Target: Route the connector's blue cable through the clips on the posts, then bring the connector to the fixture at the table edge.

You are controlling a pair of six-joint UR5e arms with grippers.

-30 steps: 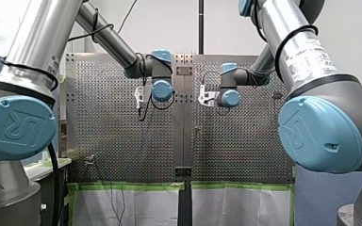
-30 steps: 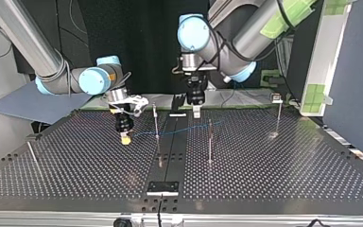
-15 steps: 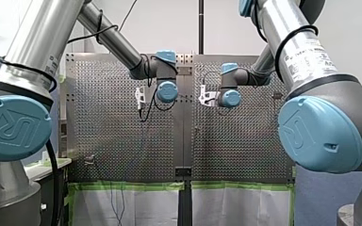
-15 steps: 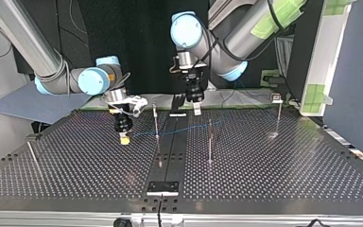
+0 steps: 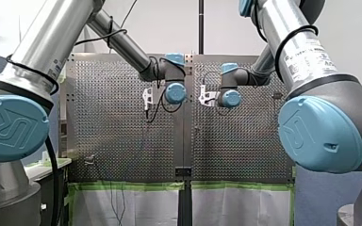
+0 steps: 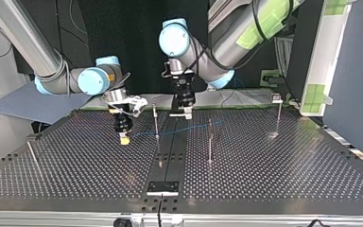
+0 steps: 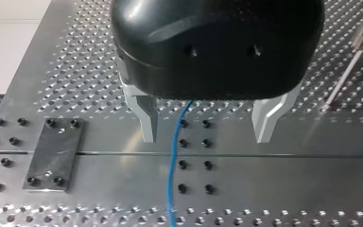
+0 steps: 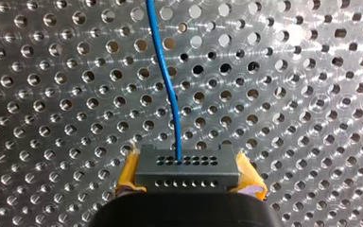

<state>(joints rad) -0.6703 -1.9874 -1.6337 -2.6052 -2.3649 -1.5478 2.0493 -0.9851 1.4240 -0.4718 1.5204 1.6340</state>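
In the right wrist view my right gripper [image 8: 187, 182] has its yellow pads shut on the dark grey connector [image 8: 187, 165]. The blue cable [image 8: 168, 90] leaves the connector and runs ahead over the perforated plate. At the top view's left the same gripper [image 6: 124, 138] hangs just above the table. From there the cable [image 6: 189, 127] passes a thin post [image 6: 156, 120] towards a second post [image 6: 210, 142]. My left gripper [image 7: 206, 140] is open above the middle rail, and the cable [image 7: 176, 156] runs below, between its metal fingers [image 7: 147, 120] without touching them. In the top view it [image 6: 184, 112] hangs at the table's far middle.
Two more posts stand at the top view's far right [image 6: 279, 116] and near left [image 6: 32, 153]. A black plate [image 6: 162, 187] sits on the middle rail at the near edge. A dark bolted plate [image 7: 52, 153] lies beside my left gripper.
My left arm has swung towards the top view's left and now hangs over the middle rail. My right arm and the connector have stayed put.
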